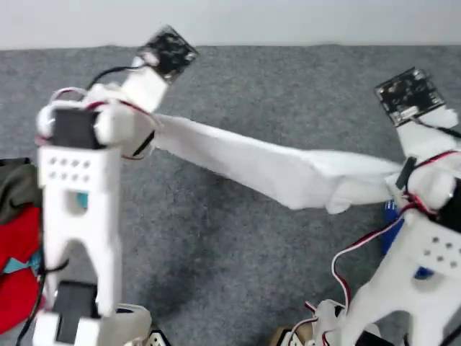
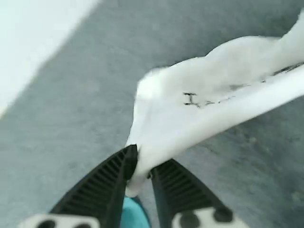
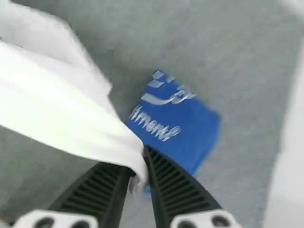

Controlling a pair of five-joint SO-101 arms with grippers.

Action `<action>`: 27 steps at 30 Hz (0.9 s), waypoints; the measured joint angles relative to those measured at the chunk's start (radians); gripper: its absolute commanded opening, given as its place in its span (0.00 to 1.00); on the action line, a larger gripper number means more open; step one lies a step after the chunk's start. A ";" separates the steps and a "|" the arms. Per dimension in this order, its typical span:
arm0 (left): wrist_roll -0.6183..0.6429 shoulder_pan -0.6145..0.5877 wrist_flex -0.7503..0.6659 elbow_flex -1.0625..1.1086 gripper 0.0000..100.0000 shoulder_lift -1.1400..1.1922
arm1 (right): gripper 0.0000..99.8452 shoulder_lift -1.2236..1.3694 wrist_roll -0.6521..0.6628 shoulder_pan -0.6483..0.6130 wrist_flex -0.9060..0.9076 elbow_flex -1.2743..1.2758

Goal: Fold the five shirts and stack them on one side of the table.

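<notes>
High view first: the white shirt is up off the counter, strung in a sagging band between the left arm and the right arm. It looks like soft, light cloth that droops wherever it isn't held, so corners and hem edges are the places to pinch. A red garment is heaped to the left of the left arm, well apart from the span.

Left wrist view: the left gripper is clenched on a bunched corner of the white shirt, with cloth fanning away ahead of its tips.

Right wrist view: the right gripper pinches the other end. Just beneath and ahead of it a blue shirt lies flat on the counter. Lowered carelessly, I'd say, the white shirt could drape over or drag that one.
</notes>
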 measured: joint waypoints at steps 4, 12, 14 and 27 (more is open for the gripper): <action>0.000 -0.020 -0.008 0.000 0.02 -0.121 | 0.01 -0.002 0.003 0.000 -0.052 -0.157; -0.034 -0.025 -0.230 0.000 0.02 -0.385 | 0.01 -0.017 0.069 0.000 -0.301 -0.397; -0.063 -0.028 -0.278 -0.002 0.02 -0.431 | 0.01 -0.020 0.089 0.000 -0.354 -0.440; -0.209 -0.038 -0.284 -0.018 0.02 -0.723 | 0.01 -0.138 0.144 0.000 -0.423 -0.577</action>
